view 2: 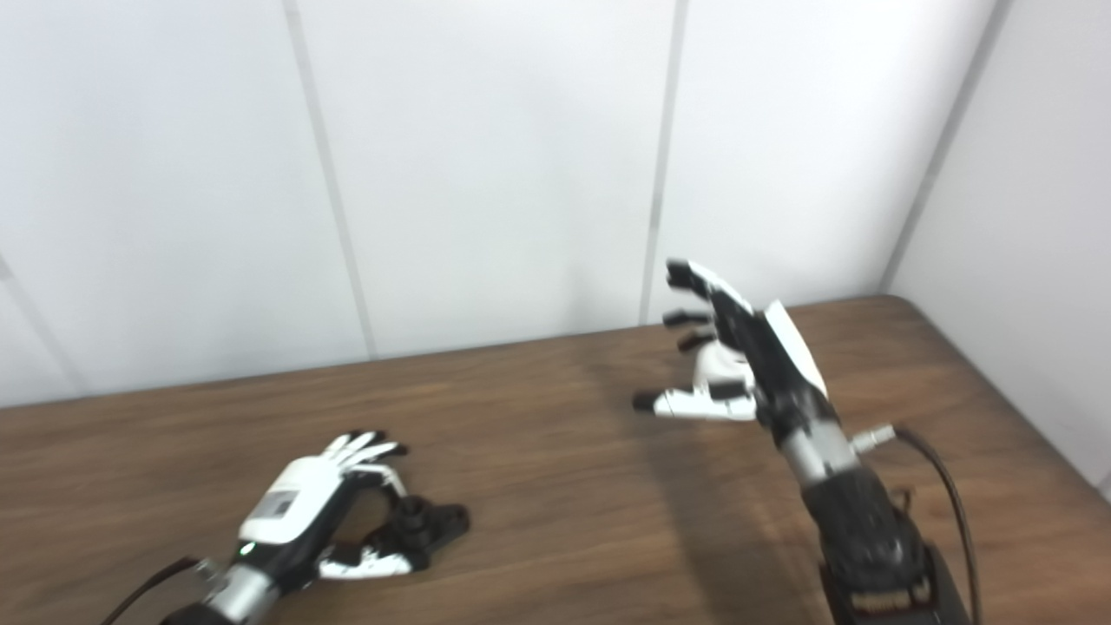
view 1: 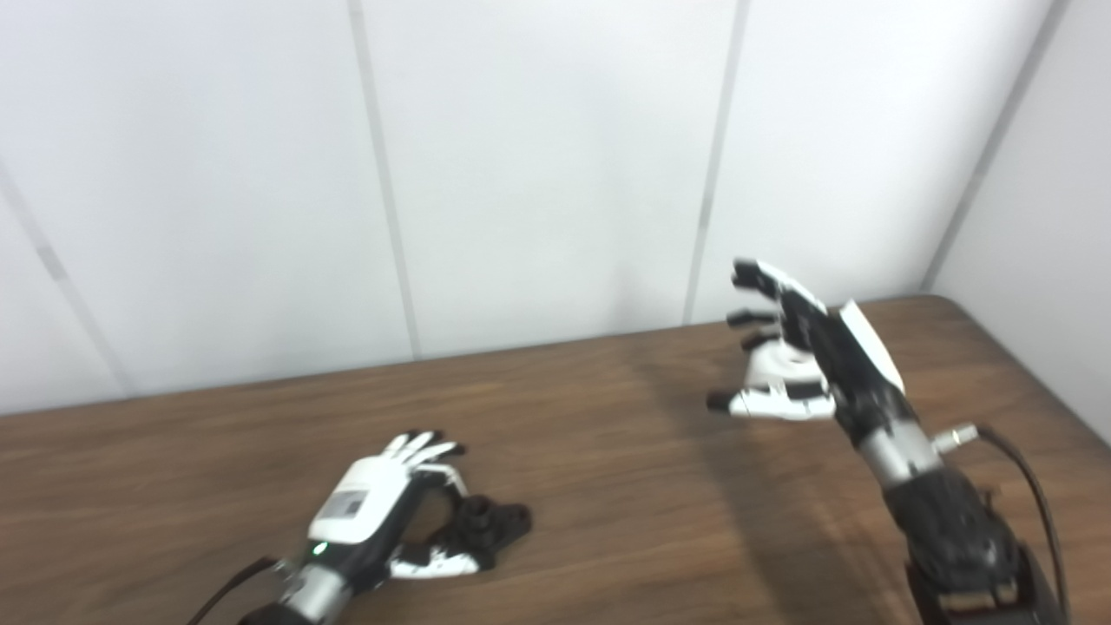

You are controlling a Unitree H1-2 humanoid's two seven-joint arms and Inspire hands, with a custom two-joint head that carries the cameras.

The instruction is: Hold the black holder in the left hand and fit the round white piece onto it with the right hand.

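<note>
Wooden table is carrying everything. Right hand is hovering at 3 o'clock, fingers spread, empty; white piece partly visible behind it. Left hand at 7 o'clock is curling loosely round black holder, w/ grip unconfirmed—should clench firmly before lifting.

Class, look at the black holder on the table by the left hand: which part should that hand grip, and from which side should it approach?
Probably grip the black holder by its low flat base, coming from its left, where the left hand already sits with fingers curled beside it. Its short round post points up, so keep that clear for fitting. Finer shape is blurred.
</note>
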